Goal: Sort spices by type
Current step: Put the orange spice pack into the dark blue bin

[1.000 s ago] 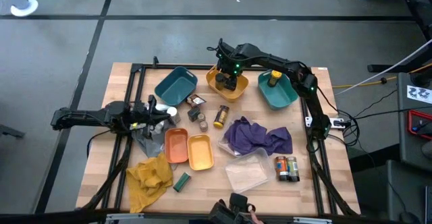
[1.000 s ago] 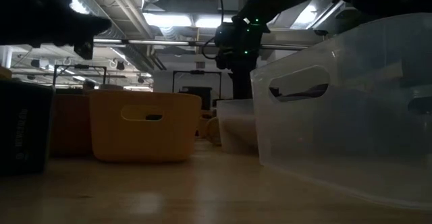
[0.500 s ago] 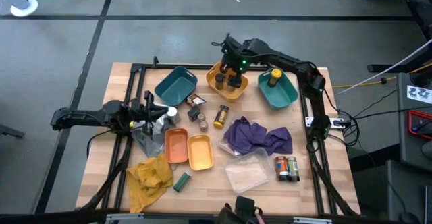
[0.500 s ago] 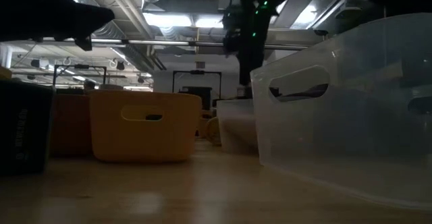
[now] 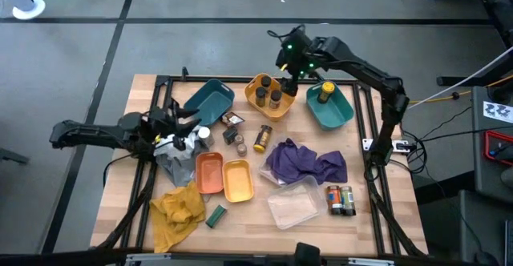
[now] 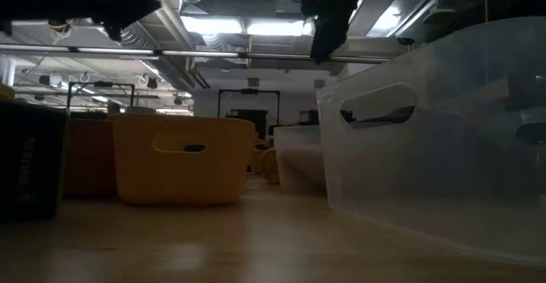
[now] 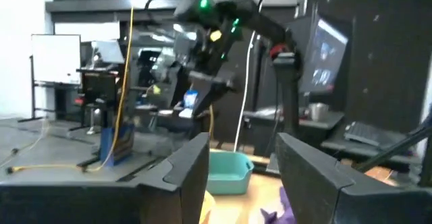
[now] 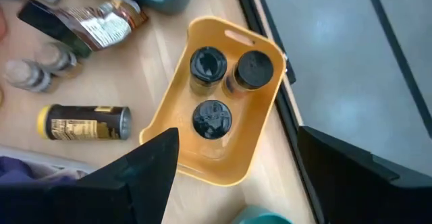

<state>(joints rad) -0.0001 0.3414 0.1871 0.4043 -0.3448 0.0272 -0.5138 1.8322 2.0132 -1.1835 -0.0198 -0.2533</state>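
Observation:
Three black-lidded spice jars stand upright in a yellow tray at the table's far side. My right gripper hangs open above that tray's far right corner, nothing between its fingers. A yellow-lidded jar stands in the teal tray beside it. More spices lie on the wood: a yellow-lidded jar on its side, two small jars, a white-lidded one, two jars near the right edge. My left gripper is raised at the table's left, open and empty.
A second teal tray sits far left of centre; orange and yellow trays sit side by side mid-table. Grey cloth, yellow cloth, purple cloth, a clear container and a foil packet lie around.
My right gripper has risen off the yellow tray and drawn back toward the table's far right, leaving the three black-lidded jars standing in it. My left gripper has lifted higher and moved a little toward the far side.

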